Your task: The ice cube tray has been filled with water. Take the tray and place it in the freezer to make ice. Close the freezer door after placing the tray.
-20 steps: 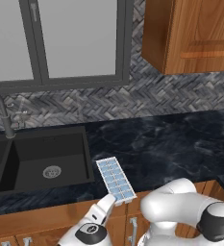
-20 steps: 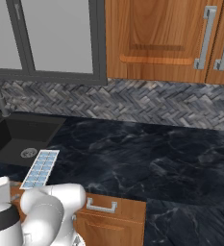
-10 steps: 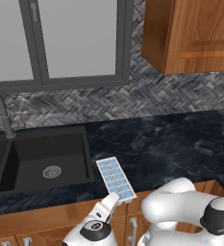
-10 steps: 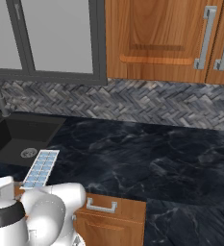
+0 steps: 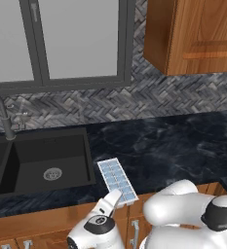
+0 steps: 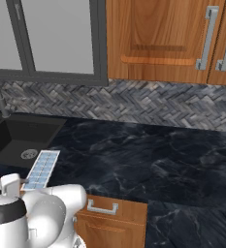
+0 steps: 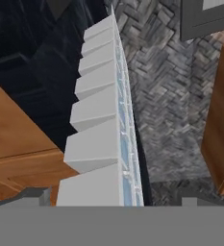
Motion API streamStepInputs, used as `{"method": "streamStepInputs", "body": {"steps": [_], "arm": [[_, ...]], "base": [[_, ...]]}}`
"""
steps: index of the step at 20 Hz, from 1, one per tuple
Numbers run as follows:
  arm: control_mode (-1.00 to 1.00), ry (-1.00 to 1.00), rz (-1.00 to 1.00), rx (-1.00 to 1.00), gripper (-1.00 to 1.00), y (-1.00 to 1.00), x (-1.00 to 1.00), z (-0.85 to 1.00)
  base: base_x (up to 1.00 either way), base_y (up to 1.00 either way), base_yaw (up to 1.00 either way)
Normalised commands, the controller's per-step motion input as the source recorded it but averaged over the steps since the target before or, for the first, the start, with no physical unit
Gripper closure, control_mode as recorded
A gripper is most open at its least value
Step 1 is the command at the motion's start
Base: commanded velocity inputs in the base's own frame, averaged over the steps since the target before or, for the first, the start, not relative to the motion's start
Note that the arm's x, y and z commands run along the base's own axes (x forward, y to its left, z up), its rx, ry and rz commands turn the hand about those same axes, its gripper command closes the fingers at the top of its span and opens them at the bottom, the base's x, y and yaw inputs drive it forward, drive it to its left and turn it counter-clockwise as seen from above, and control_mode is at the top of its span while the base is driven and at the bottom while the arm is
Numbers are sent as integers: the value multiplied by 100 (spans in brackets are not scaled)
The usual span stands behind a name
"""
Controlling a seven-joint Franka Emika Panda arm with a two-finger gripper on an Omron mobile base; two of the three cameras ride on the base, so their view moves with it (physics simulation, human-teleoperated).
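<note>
— Gripper (image 7: 114, 204) status?
— Jaws spread wide, one either side of the ice cube tray's (image 5: 117, 181) near end, nothing clamped yet, as far as I can judge. Hand view looks edge-on along its white cells.
— Tray position?
— Lying at the front edge of the dark counter (image 5: 173, 151), just right of the sink (image 5: 39, 163).
— Step?
— Pickup, I'd say. Next: close squarely, lift level so the water (image 6: 40, 168) stays in, then head for the freezer

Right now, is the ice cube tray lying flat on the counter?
Yes. The ice cube tray lies flat at the counter's front edge, cells upward.
</note>
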Motion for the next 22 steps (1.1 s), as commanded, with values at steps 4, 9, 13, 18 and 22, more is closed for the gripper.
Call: {"method": "streamStepInputs", "body": {"steps": [4,9,13,18,22], "arm": [[-100,0,1,0,-100,0,7,-20],[-100,0,1,0,-100,0,0,-28],[-100,0,1,0,-100,0,0,-12],[-100,0,0,0,-100,0,0,0],[-100,-6,0,0,-100,0,0,5]], "base": [[0,0,0],[0,0,0],[0,0,0],[0,0,0],[0,0,0]]}}
